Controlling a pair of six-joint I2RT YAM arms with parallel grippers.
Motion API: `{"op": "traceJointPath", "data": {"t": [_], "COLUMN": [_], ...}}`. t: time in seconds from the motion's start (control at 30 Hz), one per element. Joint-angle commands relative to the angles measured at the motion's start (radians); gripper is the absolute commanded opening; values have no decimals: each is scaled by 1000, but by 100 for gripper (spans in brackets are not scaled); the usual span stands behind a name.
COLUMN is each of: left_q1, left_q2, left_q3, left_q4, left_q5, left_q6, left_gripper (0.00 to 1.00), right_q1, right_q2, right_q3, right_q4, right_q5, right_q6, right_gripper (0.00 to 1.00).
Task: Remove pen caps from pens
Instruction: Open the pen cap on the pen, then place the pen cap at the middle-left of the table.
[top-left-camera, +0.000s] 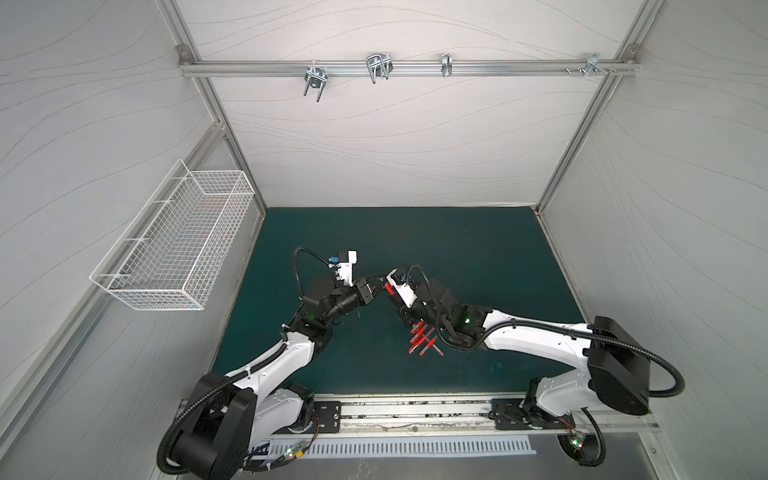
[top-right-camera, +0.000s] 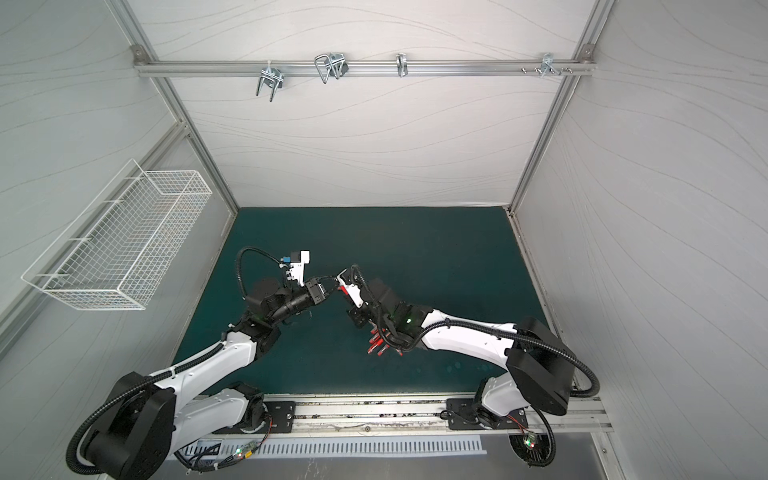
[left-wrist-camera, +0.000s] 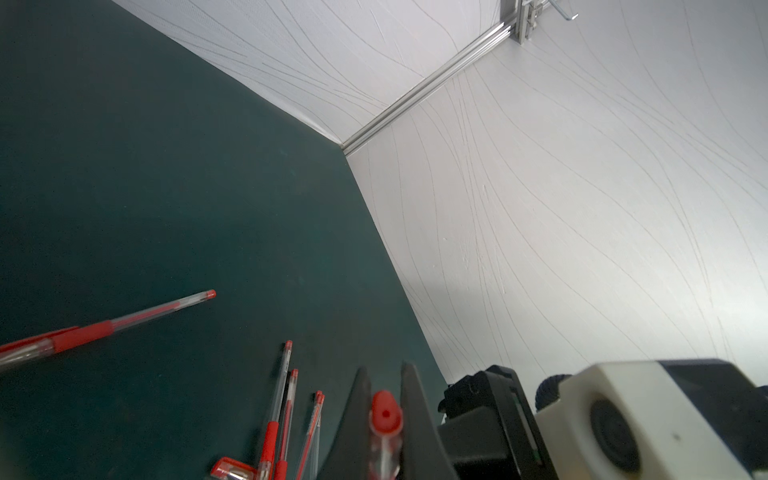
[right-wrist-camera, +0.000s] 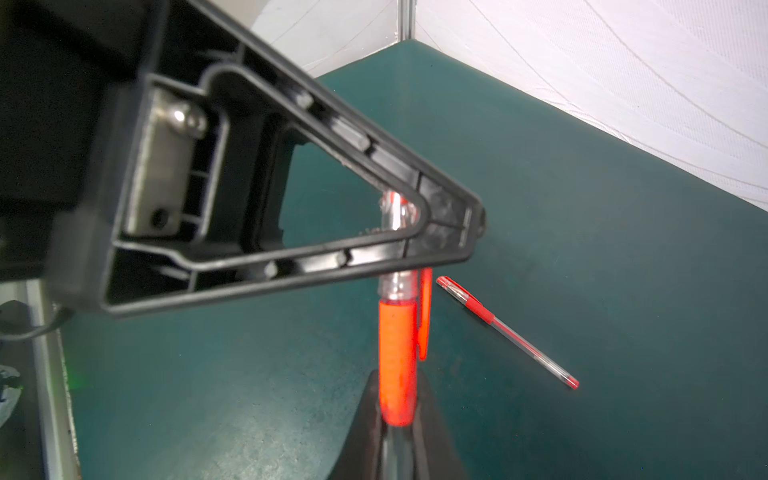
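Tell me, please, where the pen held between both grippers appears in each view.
Top view: held pen just below centre.
Top view: held pen, same spot.
Left wrist: bottom centre, capped end showing.
Right wrist: bottom centre, red grip.
Shared landmark: green mat.

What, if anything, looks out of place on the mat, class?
One pen lies alone on the green mat, apart from the pile of pens and at a different angle. Nothing looks spilled or broken.

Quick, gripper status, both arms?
Left gripper: shut on the red-tipped plastic pen cap.
Right gripper: shut on the red band of the same thin clear pen.
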Motion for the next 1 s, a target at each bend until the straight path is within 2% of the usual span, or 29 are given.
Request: {"op": "traceJointPath", "data": {"t": [0.0, 0.13, 0.23, 0.27, 0.47, 0.73, 0.83, 0.97], "left_q1": [91, 100, 106, 111, 141, 143, 141, 141], "left_q2": [-21, 14, 27, 27, 36, 54, 32, 9], "left_q3": [30, 45, 49, 49, 56, 49, 50, 56], "left_q4": [136, 196, 200, 192, 175, 171, 86, -103], "left_q5": [-185, -139, -140, -146, -159, -166, -200, -318], "left_q6": [-59, -70, -66, -63, -74, -57, -12, 36], "left_gripper": [0, 0, 0, 0, 0, 0, 0, 0], "right_q1": [-62, -174, -225, -229, -182, -214, -226, -273], "right_q2": [16, 26, 20, 16, -9, -57, -80, -90], "right_q3": [-34, -38, -45, -44, -35, -81, -100, -120], "right_q4": [-206, -202, -203, -212, -267, -192, -158, -114], "right_q5": [-160, -490, -617, -606, -369, -441, -455, -478], "right_q6": [4, 19, 23, 14, -26, 8, 27, 96], "right_gripper": [0, 0, 0, 0, 0, 0, 0, 0]}}
